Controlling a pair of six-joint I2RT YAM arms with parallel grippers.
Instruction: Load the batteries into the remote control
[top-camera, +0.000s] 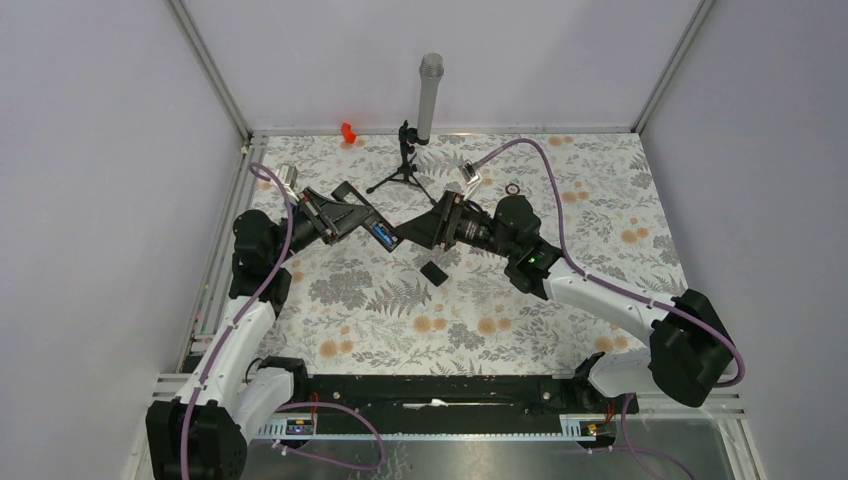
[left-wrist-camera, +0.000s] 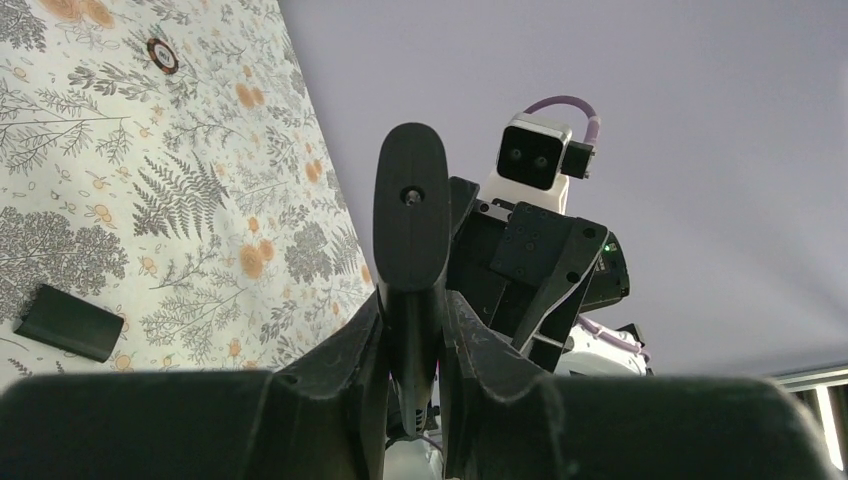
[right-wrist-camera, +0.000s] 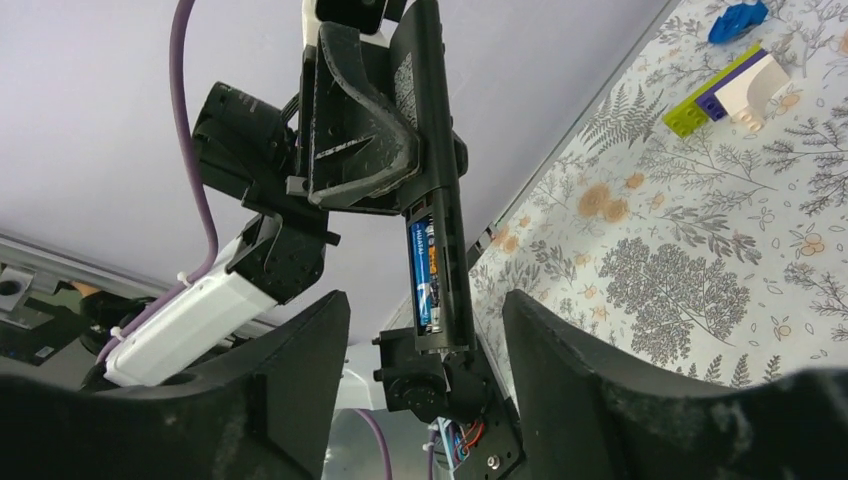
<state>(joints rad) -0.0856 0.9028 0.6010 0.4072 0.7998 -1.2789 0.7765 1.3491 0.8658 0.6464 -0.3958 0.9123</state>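
Note:
My left gripper (top-camera: 352, 216) is shut on the remote control (top-camera: 368, 226) and holds it in the air, back side open. In the left wrist view the black remote control (left-wrist-camera: 410, 215) stands up between my fingers (left-wrist-camera: 352, 345). The blue batteries (right-wrist-camera: 425, 272) lie in its open compartment, also seen from above as batteries (top-camera: 381, 236). My right gripper (right-wrist-camera: 425, 385) is open, its jaws wide apart just short of the remote control's (right-wrist-camera: 437, 150) end, touching nothing. The black back cover (top-camera: 434, 272) lies on the table below them, and shows again as the back cover (left-wrist-camera: 68, 322).
A small tripod with a grey microphone (top-camera: 409, 160) stands at the back, with a red piece (top-camera: 347, 131) by the far edge. A ring (top-camera: 513, 188) lies behind my right arm. Toy bricks (right-wrist-camera: 725, 90) and a blue lump (right-wrist-camera: 738, 20) sit on the floral cloth.

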